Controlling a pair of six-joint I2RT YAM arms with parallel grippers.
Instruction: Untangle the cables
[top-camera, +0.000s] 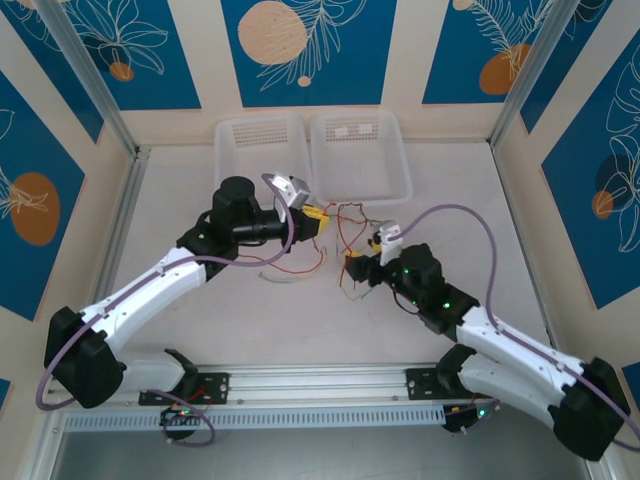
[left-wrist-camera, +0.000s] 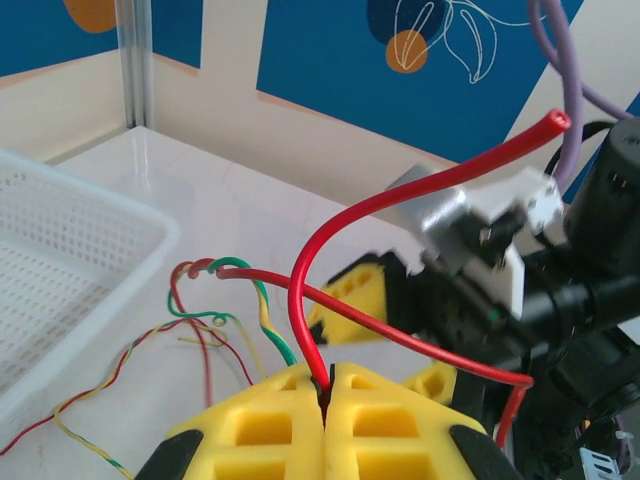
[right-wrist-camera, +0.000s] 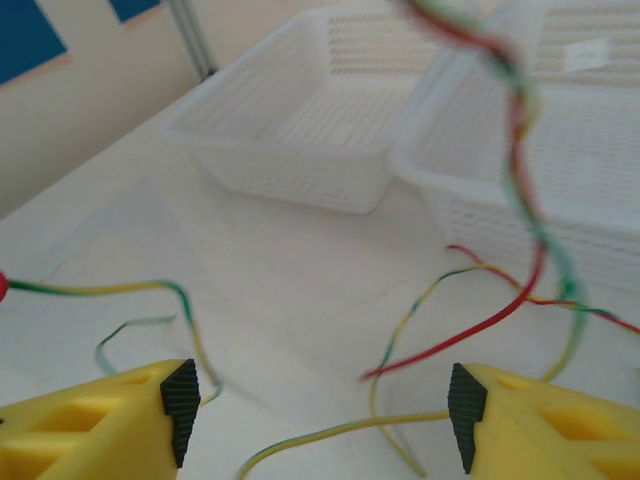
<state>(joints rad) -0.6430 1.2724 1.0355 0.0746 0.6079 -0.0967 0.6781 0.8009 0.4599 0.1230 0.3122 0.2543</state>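
Top view, desk: a pale desk (top-camera: 180, 190), with a left basket (top-camera: 222, 150) and a right basket (top-camera: 404, 165), both white, side by side at upper centre.
Top view, cables: the cables (top-camera: 340, 232) form a loose tangle of thin, wavy red and yellow strands at frame centre. They sit just below the right basket, and one reddish strand trails left under the left arm.
Top view, end effectors: the left end effector (top-camera: 316, 218) is at the tangle's upper left and the right end effector (top-camera: 353, 265) at its lower right. How the jaws stand cannot be told from here.
Left wrist view, left end effector: the yellow fingers are pressed together at bottom centre, pinching the red cable (left-wrist-camera: 297, 290).
Left wrist view, cables: the red cable arcs up from the pinch to a cut end at upper right. A second red strand crosses it, and a twist of green, yellow and red curls lie on the desk at centre left, beside a basket.
Right wrist view, right end effector: the yellow fingers are spread wide at the bottom corners and pinch nothing.
Right wrist view, cables: a blurred red-green twist hangs down from the top right. Red and yellow-green strands lie curled on the desk between the fingers and the two baskets.
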